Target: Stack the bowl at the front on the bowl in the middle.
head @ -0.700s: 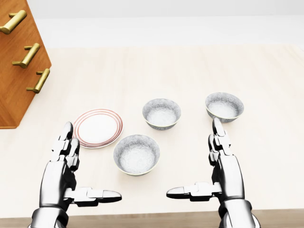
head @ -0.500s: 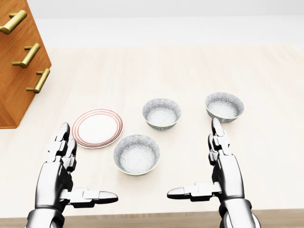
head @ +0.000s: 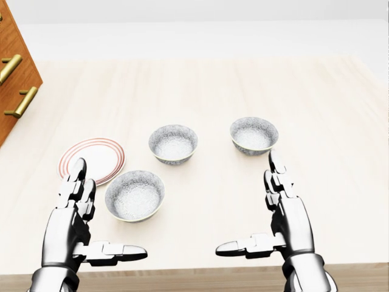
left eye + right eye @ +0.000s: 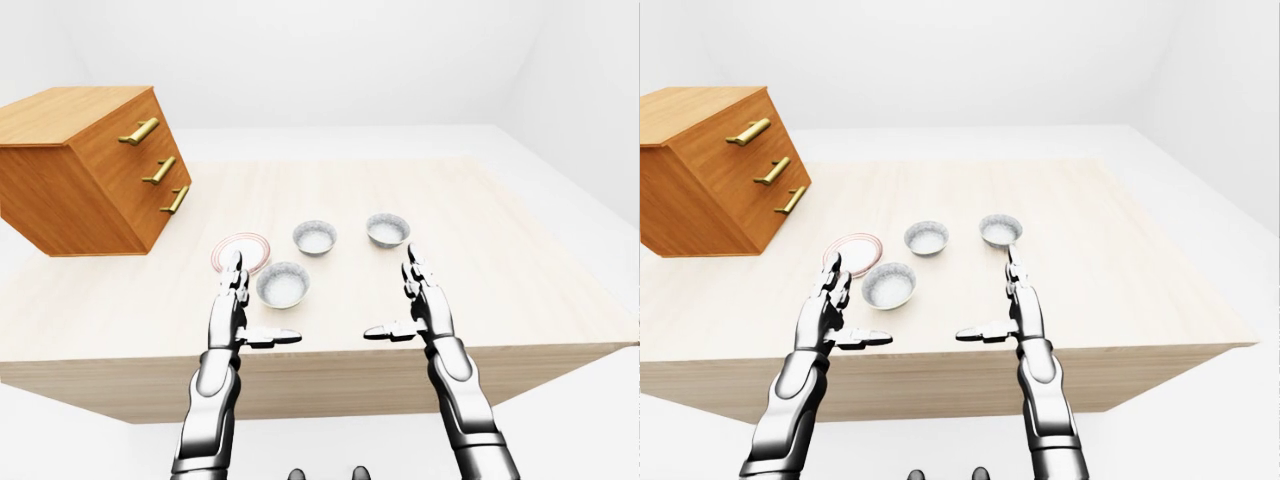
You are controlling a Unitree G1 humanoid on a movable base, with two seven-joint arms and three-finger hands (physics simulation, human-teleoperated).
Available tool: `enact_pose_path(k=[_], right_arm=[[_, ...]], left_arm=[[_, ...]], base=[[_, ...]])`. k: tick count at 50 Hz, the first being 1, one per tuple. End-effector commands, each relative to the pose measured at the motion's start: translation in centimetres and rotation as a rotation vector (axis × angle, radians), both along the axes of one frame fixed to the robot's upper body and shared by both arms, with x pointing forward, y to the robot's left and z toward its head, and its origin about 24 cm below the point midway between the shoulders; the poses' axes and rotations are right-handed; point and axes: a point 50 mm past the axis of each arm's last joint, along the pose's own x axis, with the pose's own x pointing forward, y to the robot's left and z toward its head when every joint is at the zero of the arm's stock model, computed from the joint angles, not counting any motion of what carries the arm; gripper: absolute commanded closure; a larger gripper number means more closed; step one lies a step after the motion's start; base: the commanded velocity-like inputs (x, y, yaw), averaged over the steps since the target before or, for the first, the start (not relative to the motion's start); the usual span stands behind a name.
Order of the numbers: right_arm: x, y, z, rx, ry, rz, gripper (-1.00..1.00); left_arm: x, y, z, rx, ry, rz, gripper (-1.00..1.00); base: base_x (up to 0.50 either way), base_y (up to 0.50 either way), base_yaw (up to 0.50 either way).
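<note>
The left hand hovers at the lower left of the head view, wide open and holding nothing: its fingers are straight and point up the picture, and its thumb sticks out sideways to the right. The right hand mirrors it at the lower right, equally open and empty, with its thumb pointing left towards the other thumb. Just to the right of the left hand's fingers sits the front bowl, upright on the bench, lying between the two hands but much nearer the left one; neither hand touches it. It is a small, round, deep bowl with a grey speckled pattern over its inner and outer walls, a paler, whitish bottom and a thin light rim, and there is nothing in it. Above it and slightly to the right, a little apart, stands the middle bowl, with the same look and also upright. A third bowl of the same kind stands further right, just above the right hand's fingertips. To the left of the front bowl, close by it, lies a flat white plate ringed in red; the left fingertips overlap its lower edge in the picture. At the bench's far left stands a wooden chest with three brass handles. The bench is pale wood.
</note>
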Motion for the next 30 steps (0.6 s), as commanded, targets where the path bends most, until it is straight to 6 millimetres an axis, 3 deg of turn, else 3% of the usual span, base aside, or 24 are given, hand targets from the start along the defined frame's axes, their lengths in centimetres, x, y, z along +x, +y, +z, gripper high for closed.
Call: enact_pose_path(k=[1, 9, 19, 30], right_arm=[[0.2, -0.3, 0.5, -0.02, -0.012, -0.001, -1.0], [0.9, -0.7, 1.6, -0.068, 0.002, 0.027, -1.0], [2.3, -2.3, 4.1, -0.186, -0.036, 0.022, -1.0], [2.8, -2.5, 6.3, -0.248, -0.109, 0.051, -1.0]], left_arm=[[0.2, 0.6, 0.3, 0.006, -0.007, 0.016, -1.0], [0.9, 0.9, 1.1, 0.016, -0.022, -0.001, -1.0], [2.5, 1.4, 4.6, 0.046, -0.128, -0.095, -1.0], [3.2, 2.0, 5.9, 0.079, -0.17, -0.083, -1.0]], base=[[0.0, 0.0, 0.0], [0.0, 0.0, 0.0], [0.0, 0.0, 0.0], [0.0, 0.0, 0.0]])
